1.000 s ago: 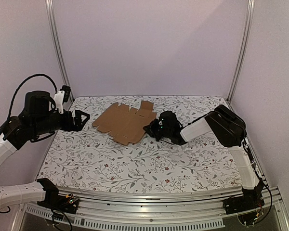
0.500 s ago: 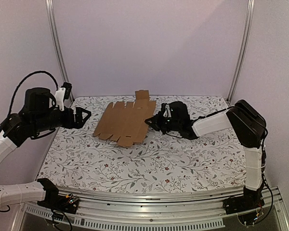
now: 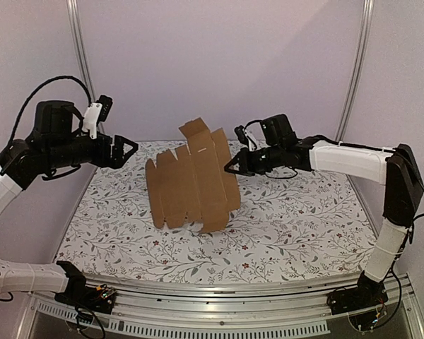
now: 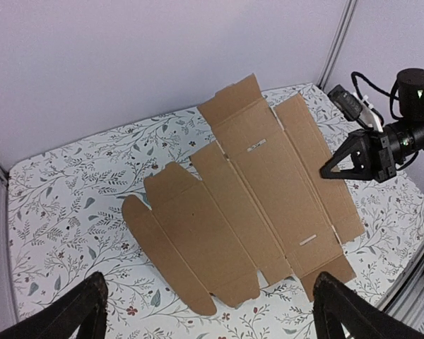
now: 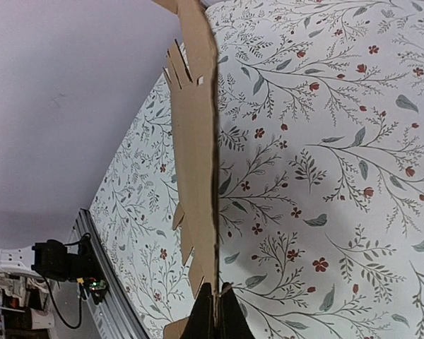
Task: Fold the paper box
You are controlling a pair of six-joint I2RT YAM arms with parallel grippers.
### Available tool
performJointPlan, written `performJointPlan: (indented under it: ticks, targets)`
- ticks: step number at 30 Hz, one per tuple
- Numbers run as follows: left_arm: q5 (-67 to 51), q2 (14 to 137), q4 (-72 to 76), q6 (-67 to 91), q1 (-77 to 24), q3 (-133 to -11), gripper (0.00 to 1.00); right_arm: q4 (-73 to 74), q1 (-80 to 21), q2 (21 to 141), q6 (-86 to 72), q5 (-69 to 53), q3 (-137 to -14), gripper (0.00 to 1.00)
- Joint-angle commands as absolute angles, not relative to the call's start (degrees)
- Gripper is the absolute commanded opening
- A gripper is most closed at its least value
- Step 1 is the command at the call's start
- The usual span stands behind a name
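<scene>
The paper box [image 3: 192, 185] is a flat brown die-cut cardboard sheet with flaps, held up off the table and tilted steeply. My right gripper [image 3: 231, 169] is shut on its right edge. In the right wrist view the sheet [image 5: 196, 148] shows edge-on, running up from my closed right gripper [image 5: 217, 302]. In the left wrist view the whole sheet [image 4: 247, 205] faces the camera, with the right gripper [image 4: 328, 171] pinching its right flap. My left gripper [image 3: 129, 149] is open and empty, raised to the left of the sheet, apart from it; its fingertips [image 4: 85, 304] frame the bottom of its view.
The floral tablecloth [image 3: 283, 226] covers the table. Metal posts [image 3: 81, 63] stand at the back corners before a plain wall. A metal rail [image 3: 219, 311] runs along the near edge.
My right gripper has lifted the sheet from lying nearly flat on the table to a steep, raised tilt, moving up and right. My left gripper has risen a little.
</scene>
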State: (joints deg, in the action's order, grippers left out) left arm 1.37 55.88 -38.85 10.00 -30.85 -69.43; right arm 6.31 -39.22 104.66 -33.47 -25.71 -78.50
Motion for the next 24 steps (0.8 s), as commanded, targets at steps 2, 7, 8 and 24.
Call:
performJointPlan:
  ticks: [2, 7, 8, 24]
  targets:
    - [-1.7, 59.6, -42.8, 6.4, -30.2, -74.3, 1.00, 33.3, -38.7, 100.1, -10.3, -25.6, -89.2, 0.00]
    - [-4.7, 60.5, -43.3, 6.7, -30.2, -76.6, 0.99, 46.7, -38.7, 97.8, -2.1, -28.3, -98.1, 0.00]
    - [-5.1, 60.5, -43.2, 7.0, -30.2, -76.7, 0.99, 49.2, -38.7, 97.4, -0.9, -28.8, -99.4, 0.00]
    - [-17.3, 59.1, -44.3, 9.2, -30.3, -77.9, 1.00, 78.6, -46.9, 92.4, 13.8, -35.6, -106.4, 0.00]
